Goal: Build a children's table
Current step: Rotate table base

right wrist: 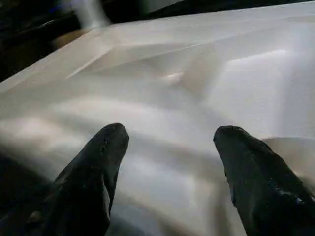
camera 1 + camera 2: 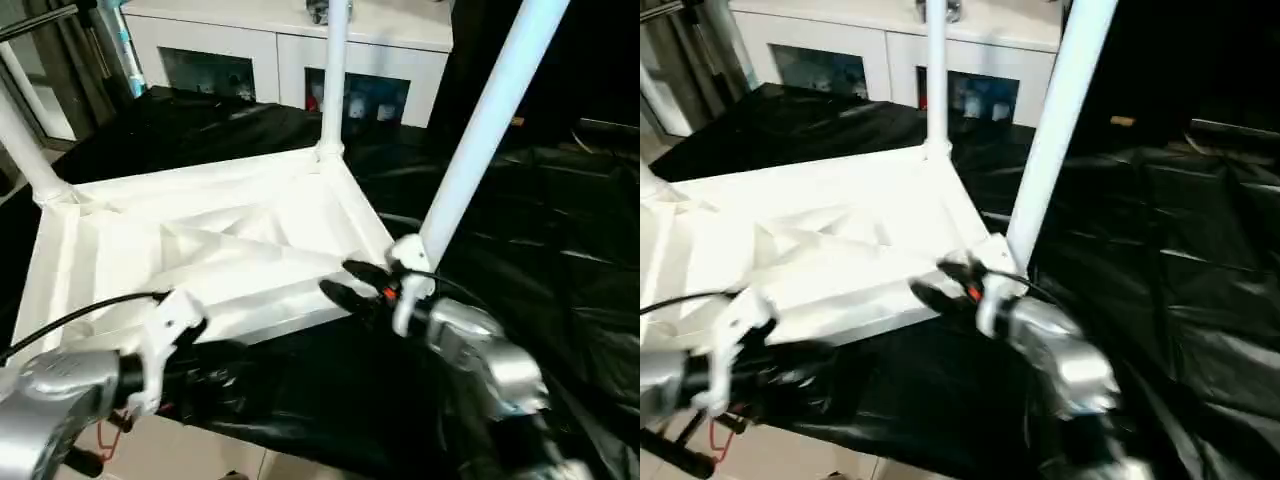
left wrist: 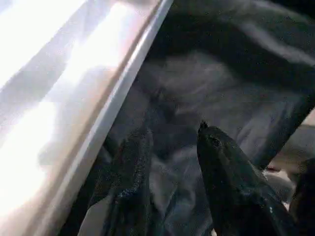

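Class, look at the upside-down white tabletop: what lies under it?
Black plastic sheeting spreads out from under the tabletop on all visible sides. Whatever supports the sheeting beneath is covered, so it cannot be seen.

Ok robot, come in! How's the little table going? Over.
Both end effectors open, empty: left at the near edge, right over the ribbed underside. Tabletop upside down on black sheet, three legs in view standing. Nothing in the way.

White ribbed tabletop, white legs; black sheet, seemingly glossy.
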